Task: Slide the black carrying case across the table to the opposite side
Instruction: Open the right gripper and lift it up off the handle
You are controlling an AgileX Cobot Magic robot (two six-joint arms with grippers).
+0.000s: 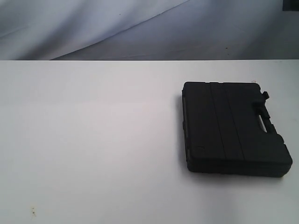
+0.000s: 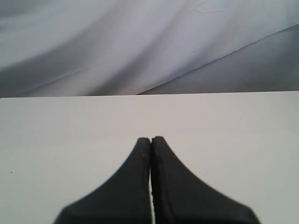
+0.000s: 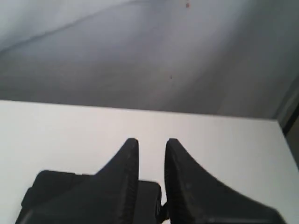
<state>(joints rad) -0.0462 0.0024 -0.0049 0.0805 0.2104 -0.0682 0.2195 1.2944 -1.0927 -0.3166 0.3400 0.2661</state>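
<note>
The black case [image 1: 231, 128] lies flat on the right part of the white table [image 1: 93, 140], its handle slot and small latch along its right side. Neither gripper shows in the exterior view. In the left wrist view my left gripper [image 2: 151, 139] is shut, fingertips pressed together over bare table, with no case in sight. In the right wrist view my right gripper [image 3: 152, 141] stands slightly open with nothing between its fingers. The case [image 3: 56, 191] sits low behind and below those fingers, its corner showing in the gap. The fingers do not touch it.
A grey-white cloth backdrop [image 1: 140, 28] hangs behind the table's far edge [image 1: 140, 60]. A few tiny dark specks [image 1: 32, 211] mark the tabletop at the near left. The table's right edge [image 3: 284, 135] shows in the right wrist view.
</note>
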